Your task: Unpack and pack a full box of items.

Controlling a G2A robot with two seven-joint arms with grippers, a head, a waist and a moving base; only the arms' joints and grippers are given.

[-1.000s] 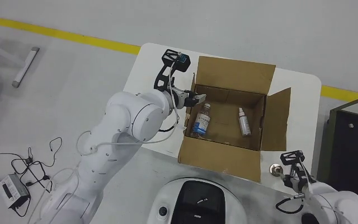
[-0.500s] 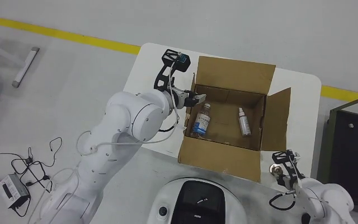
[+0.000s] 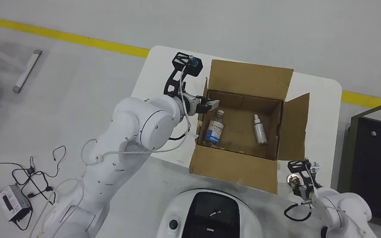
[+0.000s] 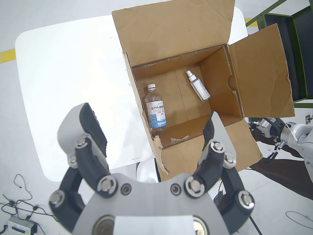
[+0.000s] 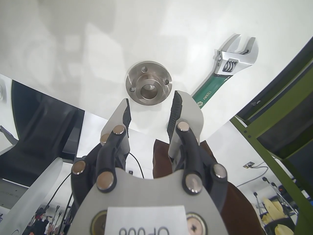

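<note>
Left gripper (image 4: 149, 112): fingers apart, beside brown cardboard box (image 4: 171, 32), top view centre
Right gripper (image 5: 149, 110): fingers apart, at round steel flange (image 5: 148, 86)
Right wrist view: green-handled steel wrench (image 5: 216, 79) near flange

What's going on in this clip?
A two-armed robot works at an open cardboard box on a white table. The left pincer hangs open above the box's edge. A clear bottle and a spray bottle lie on the box floor. The right pincer, also open, hovers at a metal flange on the table outside the box, with an adjustable wrench beside it. Nothing is held.
</note>
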